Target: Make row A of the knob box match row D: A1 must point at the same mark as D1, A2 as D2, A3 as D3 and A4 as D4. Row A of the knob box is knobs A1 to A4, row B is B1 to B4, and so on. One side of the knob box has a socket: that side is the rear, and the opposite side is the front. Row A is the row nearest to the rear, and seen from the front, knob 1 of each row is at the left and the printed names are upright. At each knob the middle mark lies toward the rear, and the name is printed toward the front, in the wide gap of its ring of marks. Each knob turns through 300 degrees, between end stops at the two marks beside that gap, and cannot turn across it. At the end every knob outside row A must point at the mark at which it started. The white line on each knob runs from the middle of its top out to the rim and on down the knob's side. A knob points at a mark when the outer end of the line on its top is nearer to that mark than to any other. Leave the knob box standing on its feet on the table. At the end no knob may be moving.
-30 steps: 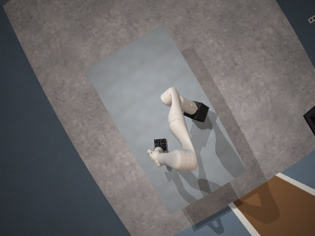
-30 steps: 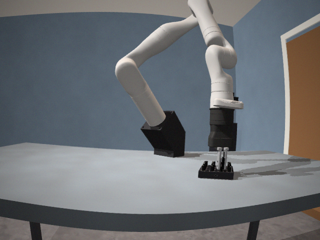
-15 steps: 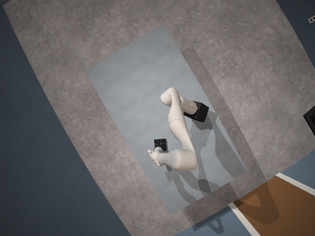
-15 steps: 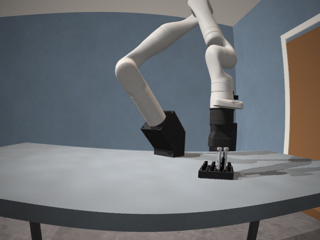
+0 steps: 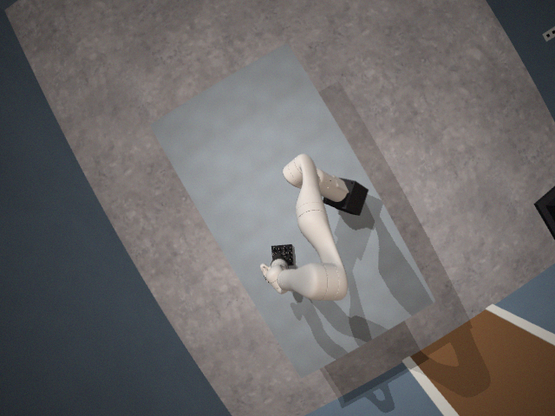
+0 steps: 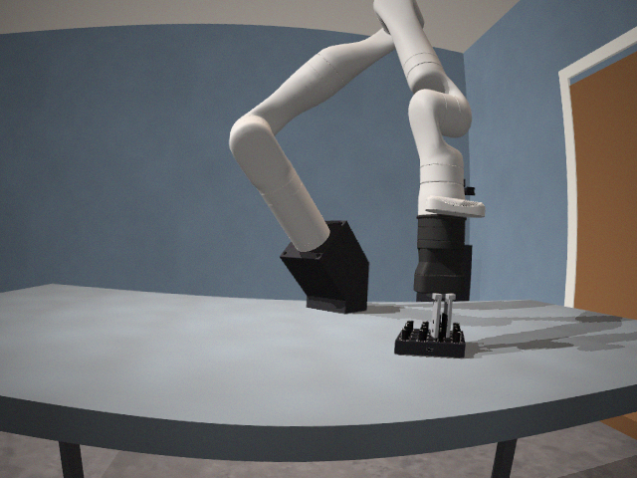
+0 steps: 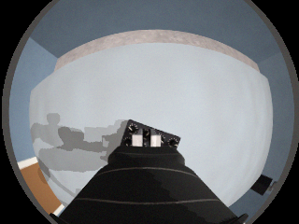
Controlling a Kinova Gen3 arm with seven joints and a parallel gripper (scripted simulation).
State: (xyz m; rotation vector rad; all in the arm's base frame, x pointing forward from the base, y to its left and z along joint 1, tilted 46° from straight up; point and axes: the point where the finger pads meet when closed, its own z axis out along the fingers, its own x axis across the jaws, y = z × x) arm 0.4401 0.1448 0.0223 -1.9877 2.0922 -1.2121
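Note:
The black knob box [image 5: 282,252] [image 6: 411,351] [image 7: 176,139] stands on its feet on the grey table [image 6: 205,350], with its socket side facing the exterior camera. My gripper [image 6: 443,333] [image 7: 146,134] points straight down onto the box. Its two light fingers are closed on a knob, the second from the right as seen in the exterior view. I cannot tell which row that knob is in. In the top view the wrist hides the gripper and part of the box. The knob marks and white lines are too small to read.
The arm's black base [image 5: 351,197] [image 6: 328,267] stands on the table behind the box. The table's front edge [image 6: 309,437] curves below the box. An orange door [image 6: 607,179] is at the right wall.

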